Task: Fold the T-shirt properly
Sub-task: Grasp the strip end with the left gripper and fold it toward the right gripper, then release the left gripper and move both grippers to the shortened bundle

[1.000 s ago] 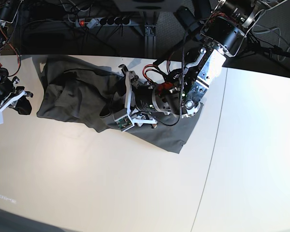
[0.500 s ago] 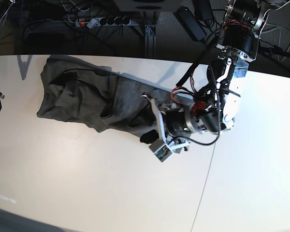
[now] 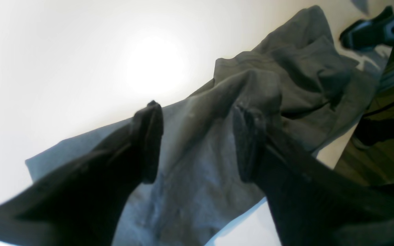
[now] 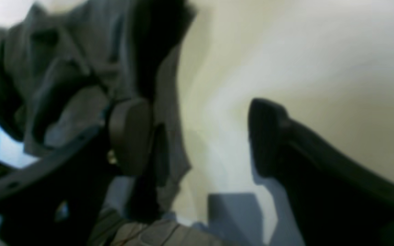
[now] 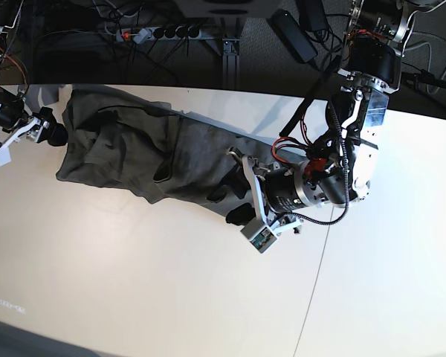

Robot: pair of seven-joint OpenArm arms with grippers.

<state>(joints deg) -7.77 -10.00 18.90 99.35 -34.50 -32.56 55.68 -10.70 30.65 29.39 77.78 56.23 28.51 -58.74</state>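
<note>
White tabletop [image 5: 171,290] fills most of the base view, with a dark strip of cables and a power strip [image 5: 160,33] behind its far edge. On the table lies the T-shirt [image 5: 149,160], dark olive-grey, bunched into a long rumpled band that runs from near the table's far corner toward its middle, with folds and a dark pocket of shadow in the cloth.

At the T-shirt's end nearest the table's middle sits the left gripper [image 5: 234,199], well above the cloth. In the left wrist view its two dark fingers [image 3: 149,143] stand apart, above a raised ridge of the T-shirt [image 3: 224,136]; the fabric lies beneath them, and neither pad is seen pressing it. Nothing is clamped.

At the T-shirt's opposite end, by the table's far edge, is the right gripper [image 5: 50,132], just beside the cloth's edge. The right wrist view is blurred, yet its jaws plainly stand wide apart: one pad [image 4: 130,136] shows at the T-shirt's [image 4: 80,78] edge, the other finger hangs over bare table [image 4: 320,61]. Whether that pad touches the cloth cannot be told. A thin dark seam line [image 5: 331,223] crosses the tabletop beside the left gripper's arm.
</note>
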